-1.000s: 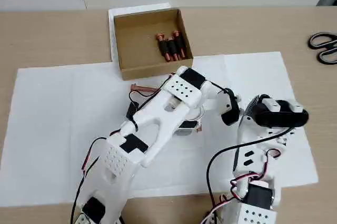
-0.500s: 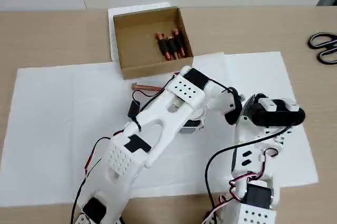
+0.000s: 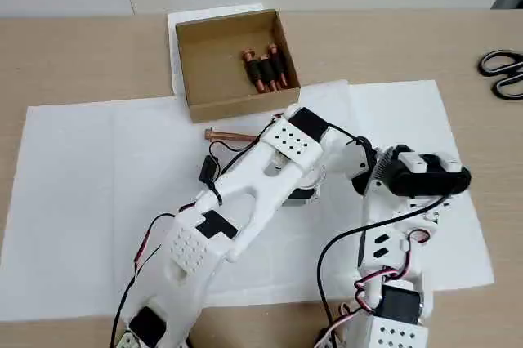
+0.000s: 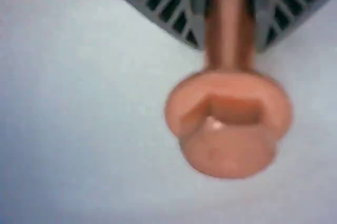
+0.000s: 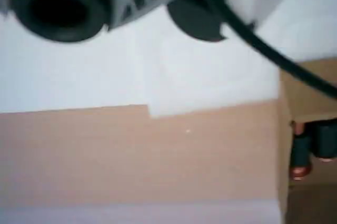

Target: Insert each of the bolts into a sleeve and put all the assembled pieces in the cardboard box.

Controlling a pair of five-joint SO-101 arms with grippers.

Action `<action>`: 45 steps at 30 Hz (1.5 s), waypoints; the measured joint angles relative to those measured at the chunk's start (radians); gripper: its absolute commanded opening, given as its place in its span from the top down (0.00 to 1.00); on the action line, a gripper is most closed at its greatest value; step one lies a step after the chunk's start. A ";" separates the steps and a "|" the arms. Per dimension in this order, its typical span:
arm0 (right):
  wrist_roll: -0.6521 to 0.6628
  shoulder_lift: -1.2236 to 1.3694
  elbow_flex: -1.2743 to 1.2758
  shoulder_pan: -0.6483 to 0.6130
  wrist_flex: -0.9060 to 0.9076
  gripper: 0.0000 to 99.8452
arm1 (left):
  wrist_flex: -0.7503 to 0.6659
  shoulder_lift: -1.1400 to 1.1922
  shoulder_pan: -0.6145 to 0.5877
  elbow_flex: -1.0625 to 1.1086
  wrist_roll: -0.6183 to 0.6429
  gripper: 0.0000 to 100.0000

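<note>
Left end effector [image 4: 230, 37] pinching a bolt [image 4: 227, 119] by its shank and right end effector [image 3: 358, 170] clamped on a sleeve [image 5: 59, 7], near the cardboard box [image 3: 214, 70]: slight misalignment could jam the bolt against the sleeve rim or twist it loose.

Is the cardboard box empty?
No, three bolts in black sleeves lie side by side inside the cardboard box.
</note>
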 measured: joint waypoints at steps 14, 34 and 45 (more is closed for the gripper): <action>0.000 -0.023 -0.015 -0.002 -0.032 1.00 | 0.000 -0.158 0.032 0.008 0.087 0.99; -0.094 -0.005 0.003 -0.025 -0.020 1.00 | -0.012 -0.589 -0.164 -0.293 0.345 0.99; -0.094 -0.003 0.003 -0.083 -0.150 0.99 | -0.021 -0.595 -0.164 -0.885 0.560 0.99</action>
